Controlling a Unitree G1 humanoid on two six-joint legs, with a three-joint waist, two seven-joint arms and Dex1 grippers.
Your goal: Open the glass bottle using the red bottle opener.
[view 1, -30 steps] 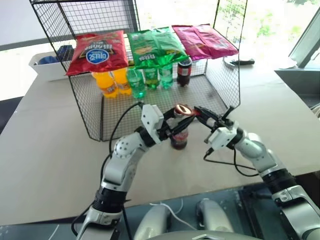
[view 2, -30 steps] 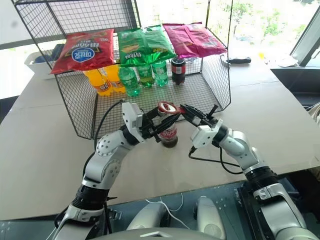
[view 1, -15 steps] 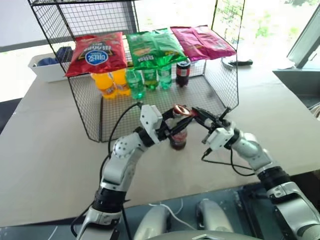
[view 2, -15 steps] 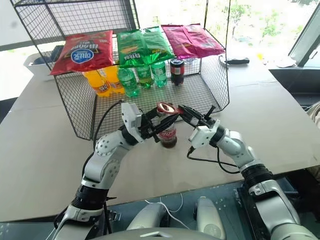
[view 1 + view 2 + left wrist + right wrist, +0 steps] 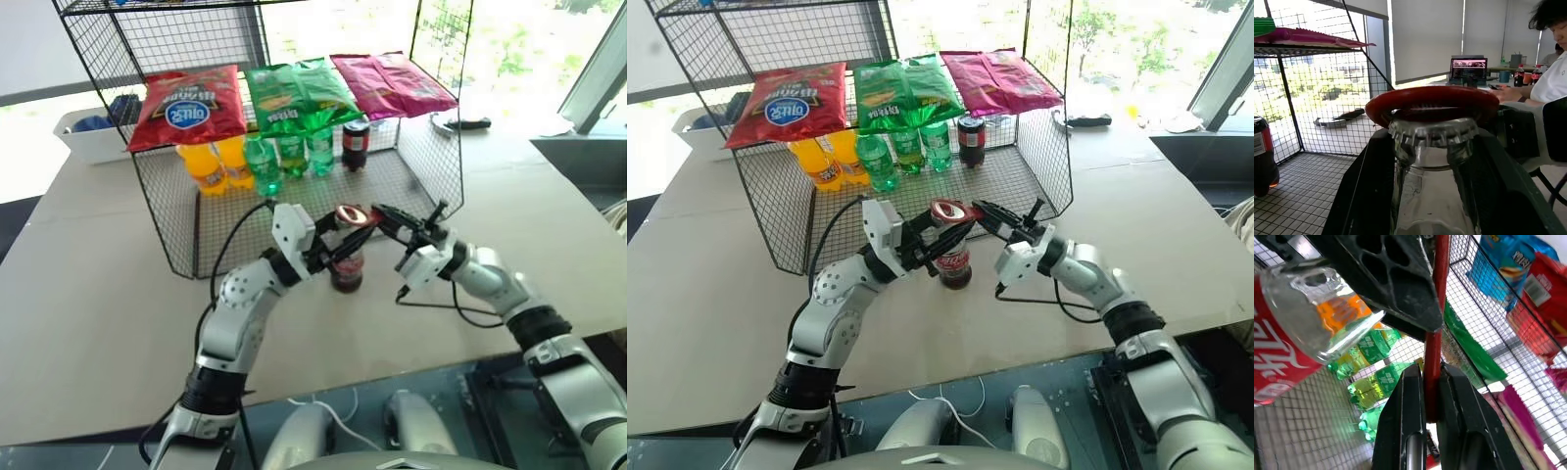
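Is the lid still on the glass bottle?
Yes. The silver crimped cap sits on the glass bottle, and the red bottle opener ring rests over it.

Upright glass bottle (image 5: 348,270) — red bottle opener (image 5: 353,215) ringing cap.

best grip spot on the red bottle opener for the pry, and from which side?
Take the red bottle opener by its thin tapering handle, coming from the robot's right, as the right tool does now. The ring head sits over the crown cap of the glass bottle, so only the handle sticks out free. The left tool is clamped on the bottle's neck, blocking that side.
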